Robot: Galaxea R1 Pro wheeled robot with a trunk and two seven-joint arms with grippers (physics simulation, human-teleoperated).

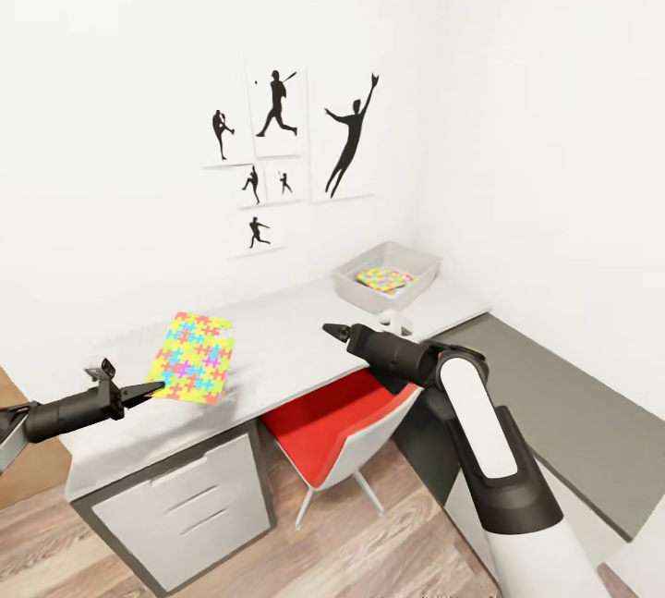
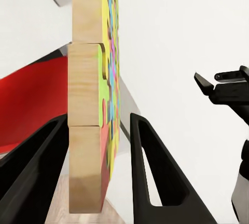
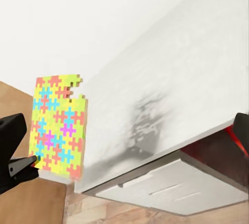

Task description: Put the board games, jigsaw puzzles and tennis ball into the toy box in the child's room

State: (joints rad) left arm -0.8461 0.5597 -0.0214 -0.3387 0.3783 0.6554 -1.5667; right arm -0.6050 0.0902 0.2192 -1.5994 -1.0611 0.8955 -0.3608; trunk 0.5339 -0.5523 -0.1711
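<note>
1. 1 jigsaw puzzle (image 1: 193,358) is being gripped by its edge in the left gripper (image 1: 152,388), lower left of the head view, lifted clear for carrying.
2. The toy box (image 1: 356,276), centre right on the table (image 1: 286,348), is already holding a second puzzle (image 1: 384,279).
3. The right gripper (image 1: 334,332) is being held free, open and empty.

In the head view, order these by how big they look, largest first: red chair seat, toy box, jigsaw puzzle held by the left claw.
1. Red chair seat
2. Toy box and jigsaw puzzle: look alike; the puzzle is nearer, so unranked.
</note>
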